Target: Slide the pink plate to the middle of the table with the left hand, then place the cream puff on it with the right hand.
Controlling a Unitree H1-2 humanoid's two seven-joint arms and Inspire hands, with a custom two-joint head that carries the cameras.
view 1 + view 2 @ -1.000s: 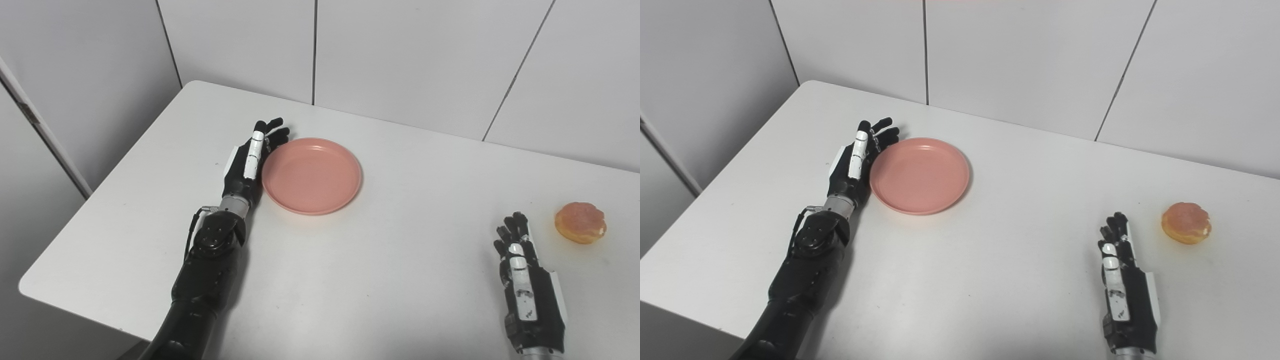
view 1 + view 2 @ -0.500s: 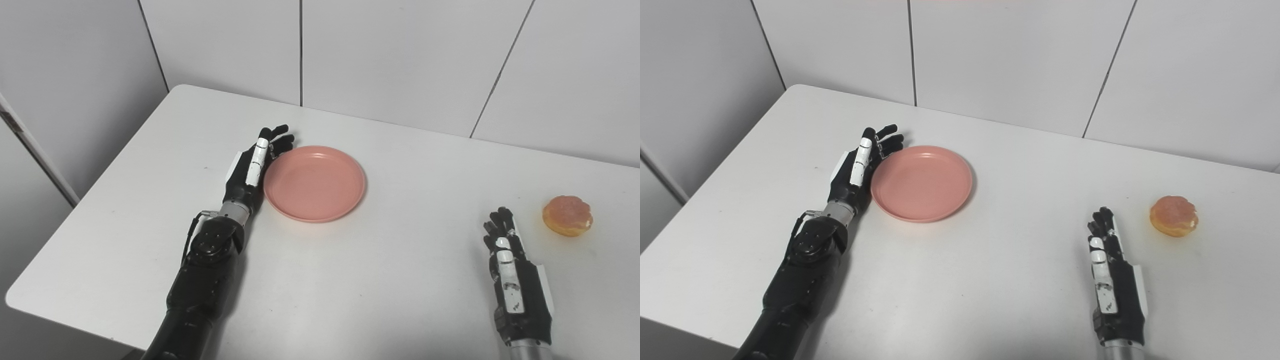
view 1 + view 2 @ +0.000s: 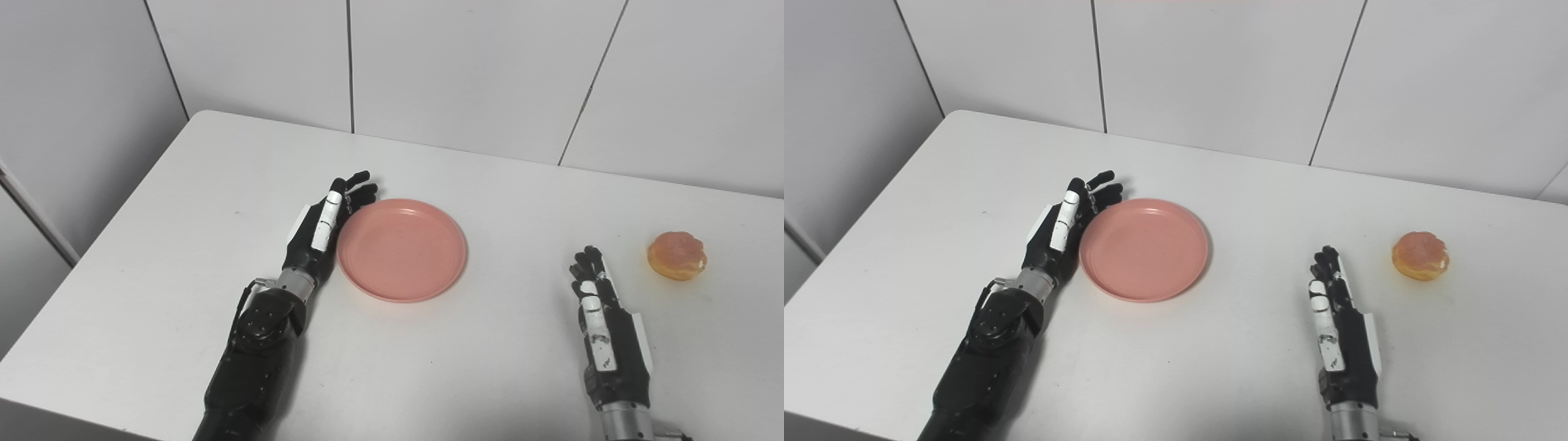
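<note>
Against the left hand (image 3: 323, 229), pink plate (image 3: 401, 248) farther toward table (image 3: 184, 245) middle.

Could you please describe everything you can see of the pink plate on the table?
The pink plate is round and shallow with a low raised rim, plain and matte like plastic. It is empty and lies flat, upright, on the white table. The left hand rests edge-on against its left rim; nothing else touches it.

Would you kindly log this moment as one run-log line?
left hand: open, edge against pink plate rim | right hand: open, resting apart from cream puff | plate: nothing on it
</note>
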